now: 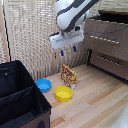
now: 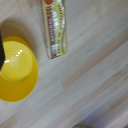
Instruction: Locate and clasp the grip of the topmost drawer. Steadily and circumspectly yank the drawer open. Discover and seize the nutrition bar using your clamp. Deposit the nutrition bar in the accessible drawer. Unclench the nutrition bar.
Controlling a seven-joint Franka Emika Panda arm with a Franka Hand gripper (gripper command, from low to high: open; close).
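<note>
White arm's hand (image 1: 68,50) hangs in the air over the wooden desk (image 1: 95,95), fingers pointing down, jaws apart with a clear gap and nothing in them. Nutrition bar (image 1: 69,76) stands upright on the desk below the hand, well apart from it, just beside the yellow bowl (image 1: 63,93) and possibly touching its rim; blue bowl (image 1: 43,85) sits near, toward the exterior view's left. Wrist view looks down on the bar (image 2: 55,26) next to the yellow bowl (image 2: 16,67). Topmost drawer (image 1: 104,28) of the dark dresser at the exterior view's right is pulled out, front standing forward of the lower drawers (image 1: 111,62). Black box (image 1: 20,97) at lower left of the exterior view
</note>
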